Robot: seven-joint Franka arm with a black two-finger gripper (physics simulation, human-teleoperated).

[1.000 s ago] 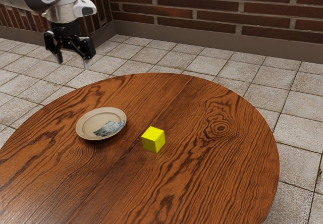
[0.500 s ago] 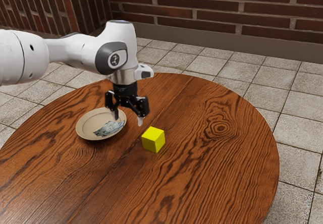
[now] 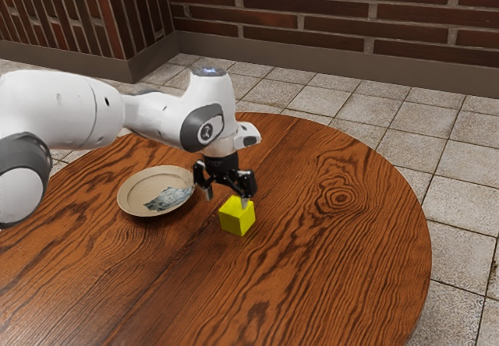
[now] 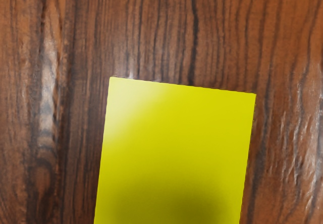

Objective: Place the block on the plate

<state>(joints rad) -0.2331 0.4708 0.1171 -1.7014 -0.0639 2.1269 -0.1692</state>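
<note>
1. Exterior view: even light, soft shadow by plate.
2. Block: top lit brightest; in wrist view, one corner glared, part shaded.
3. Table: whitish glare streaks.

yellow block on table, beige plate nearby
</note>
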